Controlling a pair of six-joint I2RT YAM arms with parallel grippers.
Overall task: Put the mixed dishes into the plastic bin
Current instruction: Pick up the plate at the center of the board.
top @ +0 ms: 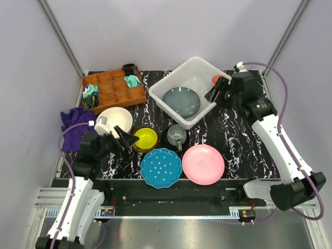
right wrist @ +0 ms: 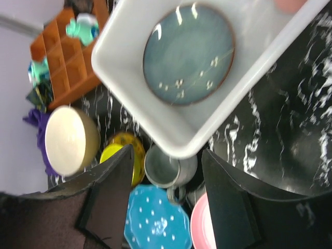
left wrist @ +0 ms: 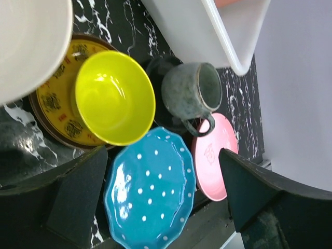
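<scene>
Plastic bin: the plastic bin (top: 199,75) stands in the upper middle of the top view. Its long sides seem to run from lower left to upper right.
Inside the bin: the grey-blue plate (top: 181,101) lies flat on the floor. The pink cup (top: 216,79) is in the right corner, half hidden.
On the table: the cream bowl (top: 115,120), small yellow bowl (top: 146,138), grey mug (top: 177,135), blue dotted plate (top: 161,167) and pink plate (top: 203,164) are grouped on the table (top: 233,135), lower middle of the frame.
Left gripper: the left gripper (left wrist: 163,155) has wide jaws and holds nothing. It hovers just left of the yellow bowl.
Right gripper: the right gripper (right wrist: 168,150) has jaws partly apart with nothing between them. It is above the bin's right edge.
Handling: all pieces look stiff, glazed and smooth, so probably slippery and breakable. The bowls and the mug are likely heavier than the plates.
Where to hold: I would pinch a bowl or the mug at its rim, one finger inside and one outside. A flat plate gives only its thin edge.
Pointing: bowls and mug open upward. They are round, so have no long axis. The mug's handle points to the lower edge of the top view, toward the two plates.
</scene>
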